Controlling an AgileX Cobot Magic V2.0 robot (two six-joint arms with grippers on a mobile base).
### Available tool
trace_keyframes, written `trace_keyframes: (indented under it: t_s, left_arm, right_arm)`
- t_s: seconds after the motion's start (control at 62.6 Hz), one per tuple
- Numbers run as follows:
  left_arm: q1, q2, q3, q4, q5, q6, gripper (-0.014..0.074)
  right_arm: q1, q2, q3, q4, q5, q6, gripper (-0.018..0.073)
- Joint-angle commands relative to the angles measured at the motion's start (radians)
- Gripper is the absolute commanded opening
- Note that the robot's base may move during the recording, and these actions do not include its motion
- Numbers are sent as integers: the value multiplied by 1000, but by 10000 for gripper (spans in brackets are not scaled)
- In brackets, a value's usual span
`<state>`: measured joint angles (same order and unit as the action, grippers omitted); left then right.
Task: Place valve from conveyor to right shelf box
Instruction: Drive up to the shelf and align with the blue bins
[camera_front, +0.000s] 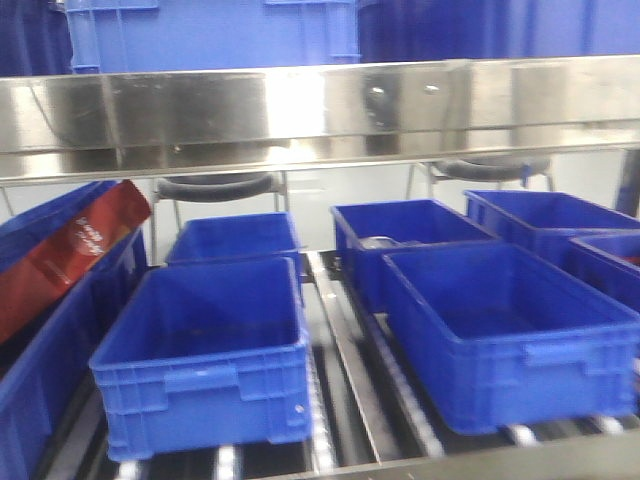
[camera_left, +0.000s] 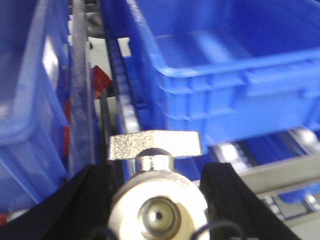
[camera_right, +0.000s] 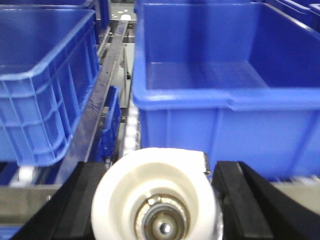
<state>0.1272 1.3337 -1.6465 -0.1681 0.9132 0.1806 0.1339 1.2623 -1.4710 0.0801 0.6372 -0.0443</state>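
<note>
Each wrist view shows a valve held end-on. My left gripper (camera_left: 157, 171) is shut on a shiny valve (camera_left: 156, 202) whose flat metal handle (camera_left: 155, 144) points up, in front of a blue box (camera_left: 225, 65). My right gripper (camera_right: 160, 170) is shut on a valve (camera_right: 155, 187) whose white plastic cap faces the camera, just before the near wall of a large blue box (camera_right: 225, 120). In the front view the right-hand shelf box (camera_front: 510, 340) stands open at the top, and neither gripper shows there. The conveyor is out of view.
Several blue boxes (camera_front: 205, 350) sit on roller rails (camera_front: 340, 370) under a steel shelf beam (camera_front: 320, 110). A red packet (camera_front: 75, 245) leans in the far left box. A metal divider rail (camera_right: 102, 95) runs between boxes. Chairs (camera_front: 215, 188) stand behind the shelf.
</note>
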Motion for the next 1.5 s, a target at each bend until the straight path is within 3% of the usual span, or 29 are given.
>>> trace_keyframes:
  t_s: [0.0,0.351,1.054,1.485]
  left_arm:
    - [0,-8,-13,-7,-50,-8,-111]
    - [0,-9,-13,-7,-59,-8,-111]
    - [0,-9,-13,-7,-311,-8,-111]
    - [0,-9,-13,-7,-311,-8,-111]
  right_arm:
    - [-1,-17,-19,-4,-84,-9,-154]
    - [-1,-17,-19,-4,-84,-9,-154]
    - [-1,-17,-19,-4,-86,-9,-154]
    - [-1,-17,-19,-4,-86,-9,-154]
